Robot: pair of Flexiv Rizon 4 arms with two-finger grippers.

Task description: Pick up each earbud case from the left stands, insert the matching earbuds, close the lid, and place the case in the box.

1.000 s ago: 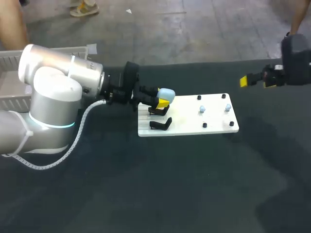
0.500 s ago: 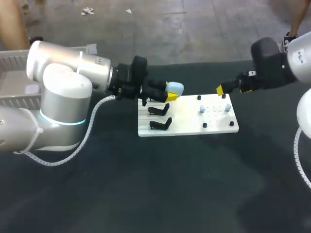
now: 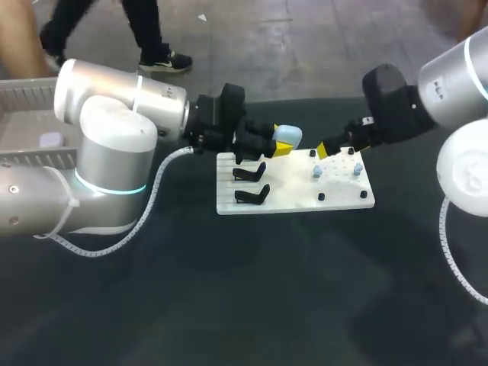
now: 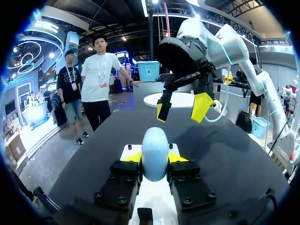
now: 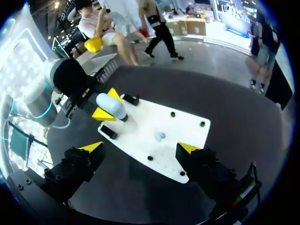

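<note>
One pale-blue earbud case clamped between left jaws, held off white board near two black stands; right jaws wide apart, above earbuds at board's other end; dark desk beneath

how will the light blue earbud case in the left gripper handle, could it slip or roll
The earbud case looks smooth and egg-rounded, so it is probably slippery. The left gripper pinches it only near one end, so it might pivot. Loose on the white board, it would likely roll. It seems rigid and light.
</note>
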